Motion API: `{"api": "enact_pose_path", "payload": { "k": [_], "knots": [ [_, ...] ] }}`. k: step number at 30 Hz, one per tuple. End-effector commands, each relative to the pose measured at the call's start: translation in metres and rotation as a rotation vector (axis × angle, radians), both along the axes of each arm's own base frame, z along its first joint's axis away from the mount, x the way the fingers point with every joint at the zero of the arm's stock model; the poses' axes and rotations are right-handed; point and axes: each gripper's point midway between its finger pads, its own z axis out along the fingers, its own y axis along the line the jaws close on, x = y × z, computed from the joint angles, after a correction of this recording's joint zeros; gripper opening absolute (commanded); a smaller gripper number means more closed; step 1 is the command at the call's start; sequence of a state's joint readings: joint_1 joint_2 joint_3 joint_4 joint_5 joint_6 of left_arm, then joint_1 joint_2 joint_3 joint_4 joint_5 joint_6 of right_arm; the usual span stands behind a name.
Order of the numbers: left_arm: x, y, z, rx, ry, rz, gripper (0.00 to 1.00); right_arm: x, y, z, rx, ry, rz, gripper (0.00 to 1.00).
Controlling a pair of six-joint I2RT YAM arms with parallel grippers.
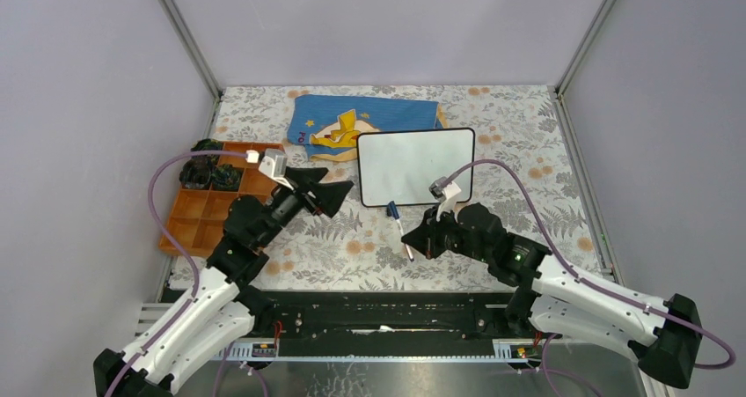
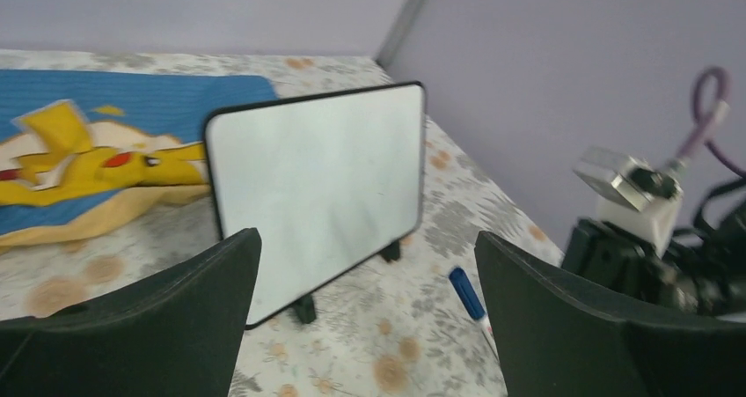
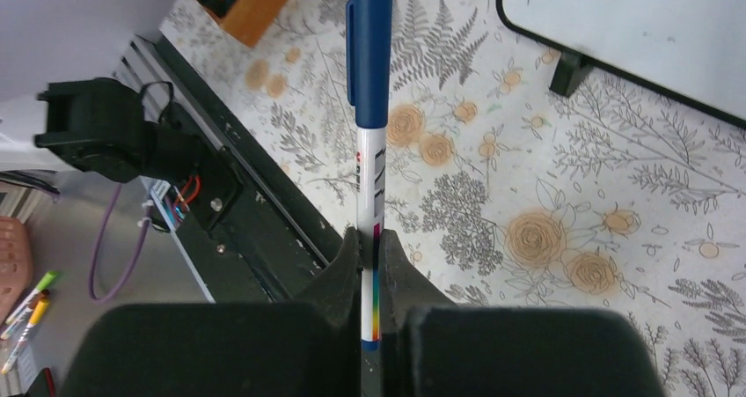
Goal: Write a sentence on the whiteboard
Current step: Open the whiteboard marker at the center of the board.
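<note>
1. Closest in, the right gripper [image 1: 407, 236] is clamped tight on a marker [image 1: 393, 210]. The wrist view shows the white barrel pinched between its fingers [image 3: 339, 269], with the blue cap on and pointing away from the camera.
2. That marker sits just in front of the whiteboard's near edge, cap end nearest the whiteboard. It's held clear of the flowery table [image 1: 528, 150].
3. A bit further back on the left, the left gripper [image 1: 339, 181] has its jaws spread wide with nothing in them, aimed at the whiteboard's left side.
4. The whiteboard [image 1: 415, 166] stands mid-table on little black feet, its face plain white in all views.
5. An orange tray [image 1: 207, 216] is off to the left by the wall.
6. Furthest back, a blue cloth [image 1: 365, 120] with a yellow cartoon figure lies behind the whiteboard.
</note>
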State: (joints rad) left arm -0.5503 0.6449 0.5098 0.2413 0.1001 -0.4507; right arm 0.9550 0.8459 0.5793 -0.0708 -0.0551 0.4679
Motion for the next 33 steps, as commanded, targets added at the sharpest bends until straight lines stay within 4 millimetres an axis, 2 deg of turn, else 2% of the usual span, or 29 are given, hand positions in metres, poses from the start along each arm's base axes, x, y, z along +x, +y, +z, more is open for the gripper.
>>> {"api": "enact_pose_path", "payload": {
  "k": [1,5,9,13,20,27,33],
  "knots": [
    [-0.034,-0.03,0.03,-0.079,-0.117,-0.248,0.99,-0.001,0.012,0.04,0.16,-0.107,0.038,0.0],
    [-0.051,-0.047,0.032,-0.127,-0.087,-0.394,0.99,0.0,0.016,0.058,0.214,-0.161,0.057,0.0],
    [-0.052,-0.059,0.036,-0.2,0.019,-0.457,0.99,0.002,0.021,0.077,0.266,-0.212,0.066,0.0],
    [-0.057,-0.067,0.038,-0.264,0.084,-0.528,0.99,0.003,0.026,0.087,0.285,-0.228,0.079,0.0],
    [-0.052,-0.075,0.033,-0.262,0.152,-0.544,0.97,0.003,0.031,0.092,0.299,-0.232,0.091,0.0],
    [-0.055,-0.091,0.028,-0.276,0.226,-0.643,0.82,0.004,0.034,0.096,0.311,-0.234,0.094,0.0],
    [-0.057,-0.1,0.026,-0.272,0.256,-0.674,0.75,0.005,0.036,0.098,0.317,-0.232,0.096,0.0]
  ]
}}
